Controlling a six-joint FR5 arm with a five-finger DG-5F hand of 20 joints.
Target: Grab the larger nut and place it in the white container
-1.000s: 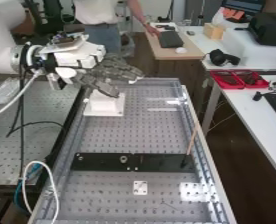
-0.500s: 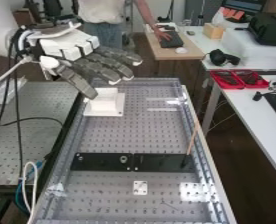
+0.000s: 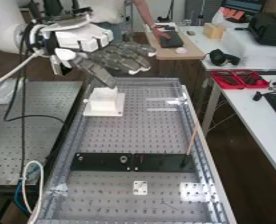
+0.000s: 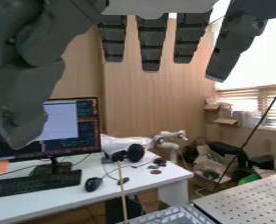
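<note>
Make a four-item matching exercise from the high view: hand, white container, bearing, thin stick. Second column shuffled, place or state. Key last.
Column 1
1. Hand
2. White container
3. Bearing
4. Thin stick

Column 2
A. Round, metal, on the black bar
B. Slanting, by the bar's right end in the high view
C. Raised at the bench's far end, fingers extended
D. Standing on the bench, farther along it than the bar

Pairs: 1-C, 2-D, 3-A, 4-B
</note>
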